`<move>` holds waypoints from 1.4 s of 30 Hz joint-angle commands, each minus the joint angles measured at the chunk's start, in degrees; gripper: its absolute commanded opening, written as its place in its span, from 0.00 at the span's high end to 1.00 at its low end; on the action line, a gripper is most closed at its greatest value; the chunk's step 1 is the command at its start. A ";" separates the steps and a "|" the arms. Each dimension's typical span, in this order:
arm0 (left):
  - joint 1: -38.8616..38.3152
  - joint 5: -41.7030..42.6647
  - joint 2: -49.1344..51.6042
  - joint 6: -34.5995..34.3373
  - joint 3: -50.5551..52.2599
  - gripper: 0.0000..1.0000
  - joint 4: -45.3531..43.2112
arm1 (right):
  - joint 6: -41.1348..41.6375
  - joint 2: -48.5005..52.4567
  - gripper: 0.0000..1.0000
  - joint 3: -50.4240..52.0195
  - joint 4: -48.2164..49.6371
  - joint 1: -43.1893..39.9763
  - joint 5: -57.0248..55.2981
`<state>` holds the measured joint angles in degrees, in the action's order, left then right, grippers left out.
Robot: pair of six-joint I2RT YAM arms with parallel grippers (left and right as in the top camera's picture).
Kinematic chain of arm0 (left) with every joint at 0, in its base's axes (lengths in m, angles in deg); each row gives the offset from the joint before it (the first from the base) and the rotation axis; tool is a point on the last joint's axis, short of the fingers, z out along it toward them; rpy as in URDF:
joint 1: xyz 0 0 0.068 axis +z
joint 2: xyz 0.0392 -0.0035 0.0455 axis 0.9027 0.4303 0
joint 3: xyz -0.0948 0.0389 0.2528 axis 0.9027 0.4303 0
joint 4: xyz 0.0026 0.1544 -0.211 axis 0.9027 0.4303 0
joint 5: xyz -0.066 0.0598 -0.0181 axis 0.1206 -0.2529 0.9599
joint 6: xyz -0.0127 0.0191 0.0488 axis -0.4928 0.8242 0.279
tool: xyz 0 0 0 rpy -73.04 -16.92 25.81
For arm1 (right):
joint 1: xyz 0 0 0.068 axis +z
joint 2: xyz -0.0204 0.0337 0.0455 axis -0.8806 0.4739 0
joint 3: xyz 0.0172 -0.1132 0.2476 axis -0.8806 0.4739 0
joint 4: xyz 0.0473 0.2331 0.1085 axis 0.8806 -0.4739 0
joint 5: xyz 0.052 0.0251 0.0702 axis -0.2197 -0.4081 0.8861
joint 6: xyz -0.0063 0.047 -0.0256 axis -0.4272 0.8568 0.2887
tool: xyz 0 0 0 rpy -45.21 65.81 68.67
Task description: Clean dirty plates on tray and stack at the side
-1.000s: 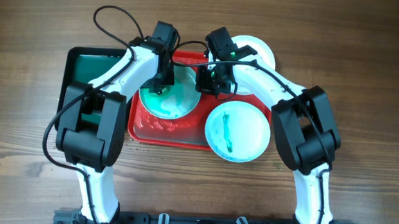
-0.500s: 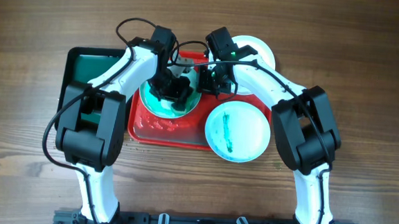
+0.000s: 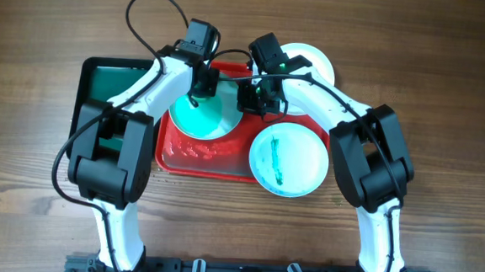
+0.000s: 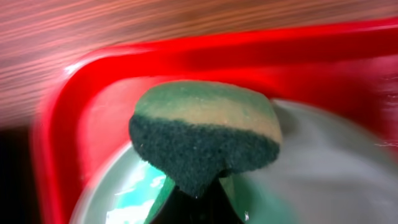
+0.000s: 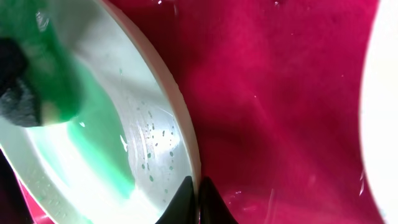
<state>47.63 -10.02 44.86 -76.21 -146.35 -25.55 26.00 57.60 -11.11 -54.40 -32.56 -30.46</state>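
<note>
Red tray (image 3: 192, 156), wet sheen; tray plate (image 3: 213, 126) smeared teal; front plate (image 3: 304, 165) white w/ teal streak; sponge (image 4: 205, 146) dk green + tan; bench (image 3: 448, 81) brown woodgrain.

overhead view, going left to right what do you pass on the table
green tray → teal plate → streaked plate. The far plate is behind the streaked one, so it is left out.
</note>
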 commanded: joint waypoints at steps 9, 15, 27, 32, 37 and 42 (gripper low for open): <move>-1.99 30.21 0.74 15.56 0.26 0.96 20.04 | -0.61 0.74 0.95 -0.76 -0.09 -0.17 0.74; 0.07 -6.08 0.74 1.42 0.26 0.96 20.46 | -0.57 0.74 0.96 -0.76 -0.11 -0.17 0.76; 2.95 -12.87 -1.38 -14.88 -11.74 0.96 19.39 | -0.50 0.74 0.96 -0.76 -0.28 -0.17 0.76; 7.78 -8.15 -4.81 -14.84 -21.18 0.96 30.25 | -0.59 0.31 0.96 -0.90 -0.79 -0.17 1.60; 16.11 -3.06 -7.78 -14.82 -21.40 0.96 38.77 | -5.01 -11.87 0.96 -0.90 -6.67 2.93 -19.34; 18.25 -3.08 -7.78 -14.84 -21.40 0.96 39.19 | -5.09 -16.57 0.95 -0.90 -9.81 9.49 -43.01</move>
<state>64.37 -14.22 38.61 -90.33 -167.01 13.62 22.26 45.10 -10.98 -63.10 -27.47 -53.06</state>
